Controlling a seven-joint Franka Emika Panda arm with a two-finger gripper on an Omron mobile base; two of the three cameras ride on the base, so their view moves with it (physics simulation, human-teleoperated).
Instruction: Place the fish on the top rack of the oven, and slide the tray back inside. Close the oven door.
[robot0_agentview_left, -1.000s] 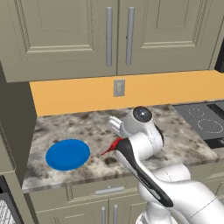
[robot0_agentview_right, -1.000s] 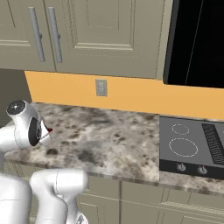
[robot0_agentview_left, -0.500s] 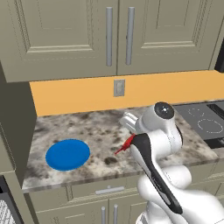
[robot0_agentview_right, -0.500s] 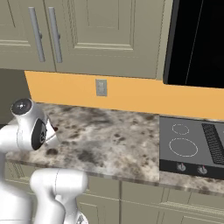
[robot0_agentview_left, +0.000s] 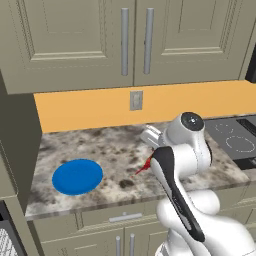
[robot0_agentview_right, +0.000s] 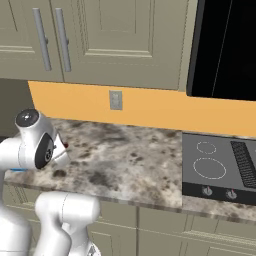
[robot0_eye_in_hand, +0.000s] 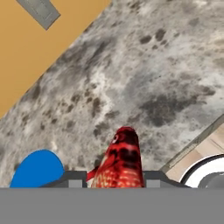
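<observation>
The fish (robot0_eye_in_hand: 121, 161), orange-red with dark blotches, sits between my gripper's (robot0_eye_in_hand: 114, 178) two dark fingertips, and the gripper is shut on it. In the left base view the fish (robot0_agentview_left: 144, 166) hangs just above the speckled counter (robot0_agentview_left: 110, 150), to the right of the blue plate, partly hidden behind my forearm. A sliver of the fish's red (robot0_agentview_right: 65, 145) peeks out beside the white wrist in the right base view. At the bottom left edge a corner of a silvery wire grid, the top rack (robot0_agentview_left: 5, 241), pokes in. The oven and its door are mostly out of view.
A round blue plate (robot0_agentview_left: 77, 176) lies on the counter's left part. A black cooktop (robot0_agentview_right: 220, 167) with ring marks sits at the counter's right end, a black panel (robot0_agentview_right: 225, 47) above it. Olive-grey cabinets (robot0_agentview_left: 135, 40) hang over an orange backsplash with an outlet (robot0_agentview_left: 135, 100).
My arm has swung to the right along the counter with the fish in the gripper, away from the blue plate. The plate and the rest of the scene have stayed put.
</observation>
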